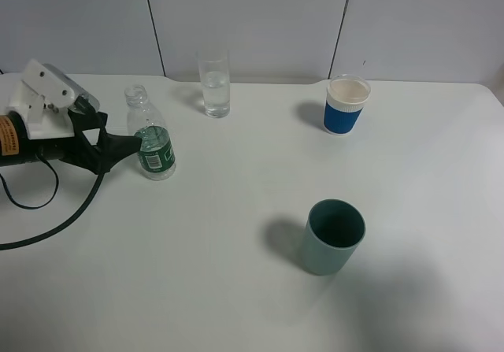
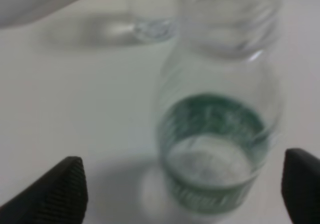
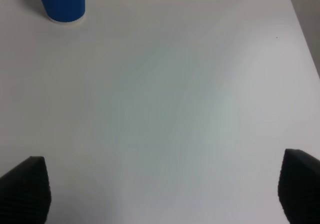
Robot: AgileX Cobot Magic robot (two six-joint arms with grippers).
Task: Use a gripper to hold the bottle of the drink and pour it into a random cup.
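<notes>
The bottle (image 1: 151, 138) stands upright at the table's left, capless, with a dark green label and clear liquid low inside. My left gripper (image 1: 118, 134) comes at it from the left, open, and one black fingertip (image 1: 132, 141) reaches the label's side. In the left wrist view the blurred bottle (image 2: 215, 139) sits just ahead of the left gripper (image 2: 180, 196), between its two spread fingers (image 2: 50, 194), and nothing is held. The cup (image 1: 214, 84), a tall clear glass, stands behind the bottle to its right; its base (image 2: 150, 28) also shows. The right gripper (image 3: 162, 194) is open over bare table.
A blue cup with a white rim (image 1: 346, 105) stands at the back right and also shows as the blue cup (image 3: 60, 1) in the right wrist view. A teal cup (image 1: 332, 236) stands front of centre. The left arm's black cable (image 1: 47, 230) loops over the table's left edge.
</notes>
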